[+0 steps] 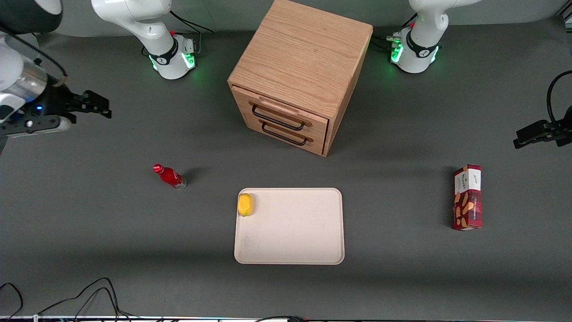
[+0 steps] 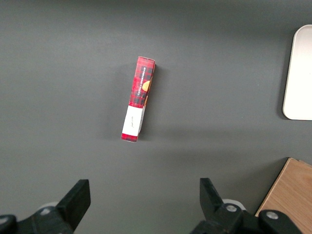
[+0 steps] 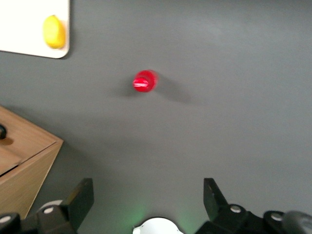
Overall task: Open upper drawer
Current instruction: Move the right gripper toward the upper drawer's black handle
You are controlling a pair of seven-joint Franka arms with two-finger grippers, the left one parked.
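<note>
The oak cabinet [image 1: 299, 67] stands at the middle of the table, near the arm bases. Its upper drawer [image 1: 286, 112] is shut, with a black wire handle [image 1: 277, 118] across its front; the lower drawer [image 1: 286, 134] sits just beneath it. My right gripper [image 1: 94, 105] hangs above the table toward the working arm's end, well apart from the cabinet. In the right wrist view the gripper [image 3: 147, 200] is open and empty, with a corner of the cabinet [image 3: 24, 161] beside it.
A red bottle [image 1: 170, 176] stands on the table nearer the front camera than my gripper; it also shows in the right wrist view [image 3: 145, 81]. A cream tray [image 1: 290, 241] holds a lemon [image 1: 245, 204]. A red snack box [image 1: 468, 197] lies toward the parked arm's end.
</note>
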